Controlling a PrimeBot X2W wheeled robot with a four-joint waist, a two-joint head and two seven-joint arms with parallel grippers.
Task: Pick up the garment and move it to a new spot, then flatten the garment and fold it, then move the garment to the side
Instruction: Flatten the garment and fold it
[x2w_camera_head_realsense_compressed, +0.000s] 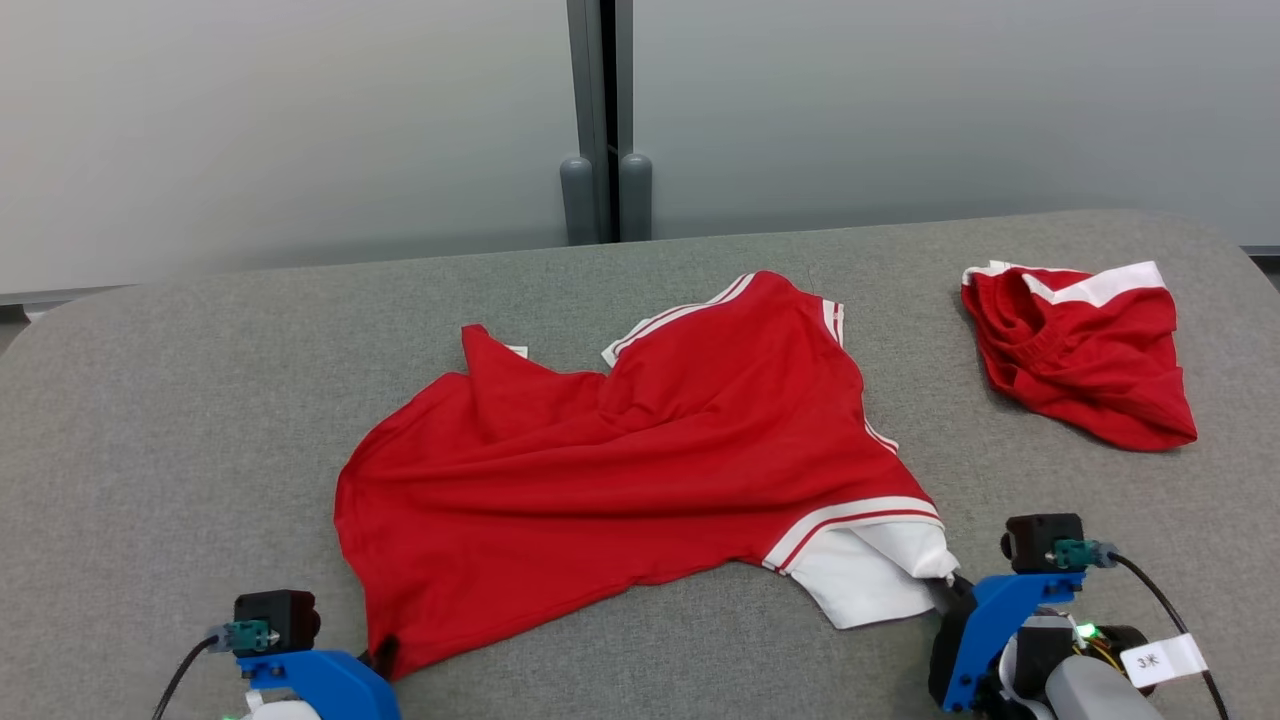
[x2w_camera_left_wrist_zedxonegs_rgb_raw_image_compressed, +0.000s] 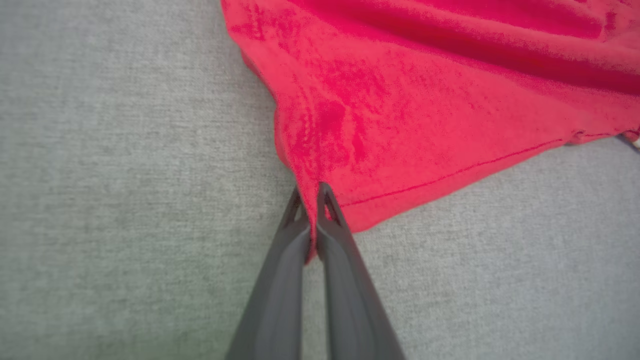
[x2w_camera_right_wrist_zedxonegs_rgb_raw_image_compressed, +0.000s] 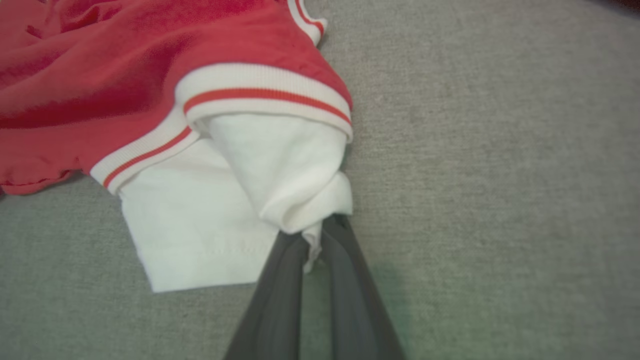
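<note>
The garment (x2w_camera_head_realsense_compressed: 640, 470) is a red shirt with white striped trim and white sleeve ends, lying rumpled across the middle of the grey table (x2w_camera_head_realsense_compressed: 180, 420). My left gripper (x2w_camera_left_wrist_zedxonegs_rgb_raw_image_compressed: 312, 200) is shut on the garment's (x2w_camera_left_wrist_zedxonegs_rgb_raw_image_compressed: 425, 100) near red hem corner, low at the left in the head view (x2w_camera_head_realsense_compressed: 385, 655). My right gripper (x2w_camera_right_wrist_zedxonegs_rgb_raw_image_compressed: 312, 235) is shut on the bunched white sleeve end (x2w_camera_right_wrist_zedxonegs_rgb_raw_image_compressed: 285, 170), seen at the lower right of the head view (x2w_camera_head_realsense_compressed: 950, 585). The fabric hides both pairs of fingertips in part.
A second red piece of clothing with a white band (x2w_camera_head_realsense_compressed: 1085, 350) lies crumpled at the table's far right. A grey wall with a dark vertical post (x2w_camera_head_realsense_compressed: 600, 120) stands behind the table. The table's rounded far corners curve off at left and right.
</note>
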